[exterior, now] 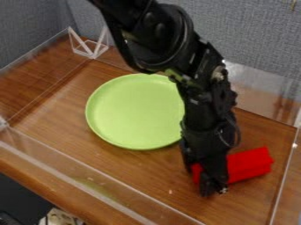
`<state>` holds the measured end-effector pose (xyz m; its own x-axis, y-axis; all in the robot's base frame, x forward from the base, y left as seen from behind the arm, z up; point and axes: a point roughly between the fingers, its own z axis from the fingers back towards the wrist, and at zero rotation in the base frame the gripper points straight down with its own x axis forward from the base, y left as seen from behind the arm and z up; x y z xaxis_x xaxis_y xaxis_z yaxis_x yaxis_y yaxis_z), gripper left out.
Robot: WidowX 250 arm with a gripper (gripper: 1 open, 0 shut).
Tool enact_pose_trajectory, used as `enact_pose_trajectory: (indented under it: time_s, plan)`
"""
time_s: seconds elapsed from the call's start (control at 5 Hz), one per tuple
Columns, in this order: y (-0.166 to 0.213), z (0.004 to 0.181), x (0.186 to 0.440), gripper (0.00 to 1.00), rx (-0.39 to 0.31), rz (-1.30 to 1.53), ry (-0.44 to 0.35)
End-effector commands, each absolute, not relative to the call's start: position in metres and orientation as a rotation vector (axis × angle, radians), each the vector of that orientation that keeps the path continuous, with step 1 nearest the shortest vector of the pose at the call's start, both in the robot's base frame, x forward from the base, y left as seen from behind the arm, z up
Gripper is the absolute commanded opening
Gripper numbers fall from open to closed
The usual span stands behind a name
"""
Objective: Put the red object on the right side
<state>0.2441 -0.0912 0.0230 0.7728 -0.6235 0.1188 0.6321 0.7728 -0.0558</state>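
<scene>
The red object [249,163], a bright red bar-like block, is low over the wooden tabletop at the right, just right of the lime-green plate [135,110]. My black gripper [212,176] points straight down and is shut on the block's left end, with its fingers [213,183] covering that end. The rest of the block sticks out to the right. Bare brown wood of the right side [256,200] shows around and in front of the block. I cannot tell whether the block touches the wood.
Clear acrylic walls [70,176] bound the table on all sides, and the right wall [289,149] stands close to the block's far end. A small clear wire-like stand [90,42] sits in the back left corner. The arm [165,39] reaches in from the top.
</scene>
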Motion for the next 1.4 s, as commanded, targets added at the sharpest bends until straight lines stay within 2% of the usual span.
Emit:
enact_pose_trajectory:
  time_s: [0.0,0.6,1.0,1.2]
  plan:
    - [-0.089,0.028,0.247,0.00,-0.099,-0.666,-0.103]
    - [-0.102,0.025,0.265,0.00,-0.109,-0.515,-0.082]
    - [-0.078,0.024,0.259,0.00,-0.115,-0.462,-0.053]
    - [-0.081,0.025,0.257,0.00,-0.120,-0.397,-0.038]
